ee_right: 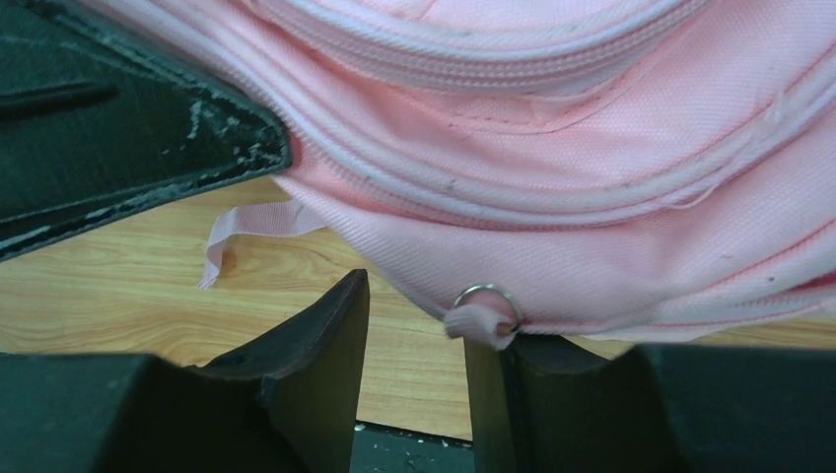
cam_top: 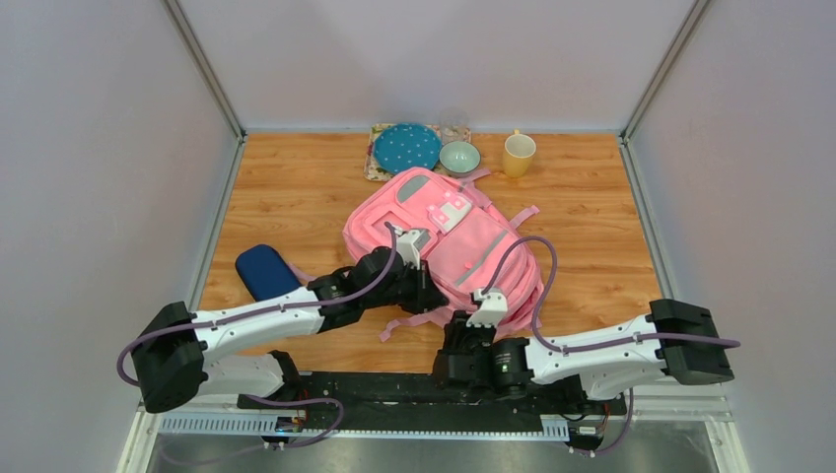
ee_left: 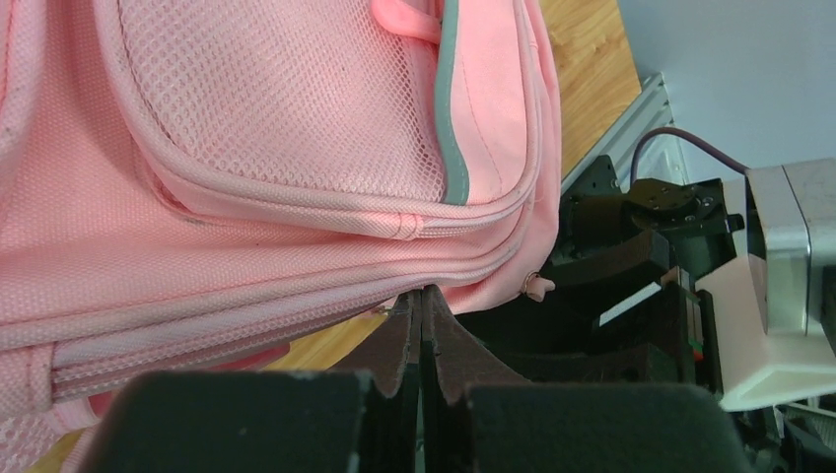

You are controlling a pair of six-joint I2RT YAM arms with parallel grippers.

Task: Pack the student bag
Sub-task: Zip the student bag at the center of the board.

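**Item 1: student bag** (cam_top: 444,241). Pink fabric backpack, lying flat, front up, mid-table (cam_top: 286,187), its lower edge towards my arm bases. It has grey trim (ee_left: 453,118) along a mesh pocket (ee_left: 286,89), and a white-pink patch (cam_top: 453,210) on the upper front. Any print on the patch is too small to read. I can make out no brand or lettering on the seams in either wrist view.

**Item 2: my left gripper** (ee_left: 421,301). The fingers are pressed flat together with no gap. The tips touch the bag's near edge just under the stacked zip seams. I cannot tell whether any fabric is nipped between them.

**Item 3: my right gripper** (ee_right: 414,305). The jaws are parted at a middling width, with bare wood showing between them. It hovers low over the table against the bag's bottom corner. A metal zip ring (ee_right: 485,296) with a pink tab rests at the tip of one finger, not in the gap. Nothing is gripped.

**Item 4: strap end** (ee_right: 251,222). Pink webbing with a frayed tip, lying loose on the wood beside the right gripper.

**Item 5: navy pouch** (cam_top: 266,271). It lies on the table to the left of the bag, partly under my left arm.

**Item 6: far-edge crockery.**
- A teal dotted plate (cam_top: 406,147) on a floral mat (cam_top: 378,169).
- A pale green bowl (cam_top: 459,157) just beside the plate.
- A yellow mug (cam_top: 519,155) further right.

The plate and bowl are up against the bag.
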